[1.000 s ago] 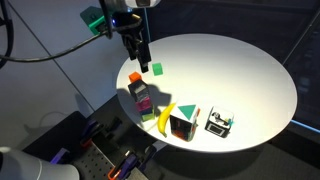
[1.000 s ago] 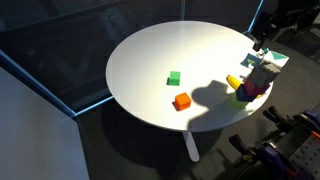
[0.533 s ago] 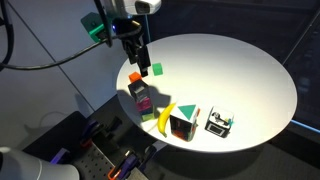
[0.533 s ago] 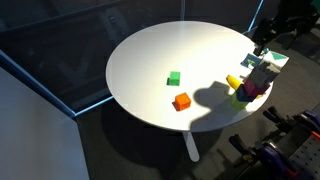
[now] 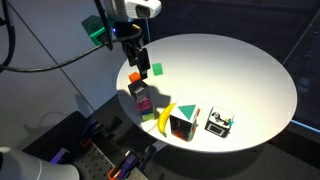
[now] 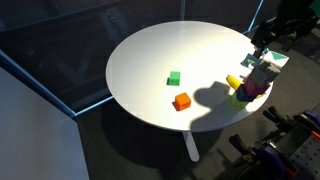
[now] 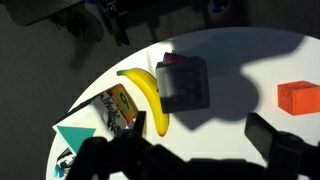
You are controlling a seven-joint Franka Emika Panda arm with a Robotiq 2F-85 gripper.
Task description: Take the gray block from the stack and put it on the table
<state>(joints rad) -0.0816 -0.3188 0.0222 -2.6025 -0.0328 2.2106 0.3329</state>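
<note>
Gray block on top of the stack, claw released above the counter

We count one claw (image 5: 138, 58), hanging above the round white counter (image 5: 240, 70) over the one stack. In the wrist view its two dark fingers (image 7: 282, 146) stand wide apart with nothing between them, so we read it as released and empty.

The gray block (image 7: 183, 82) sits on top of the one stack (image 5: 142, 98), close to the counter's near edge; we see a magenta cube (image 5: 145, 104) under it. In an exterior view, magenta and yellow-green show in the stack (image 6: 247, 93), which stands at the counter's rim.

Just beside the stack lies one banana (image 7: 148, 95). Past it we count two small boxes: one with a green triangle (image 5: 183, 123) and one black-and-white (image 5: 219, 122).

One flat green block (image 6: 174, 78) lies alone near the orange cube, well apart from the stack in that view
</note>
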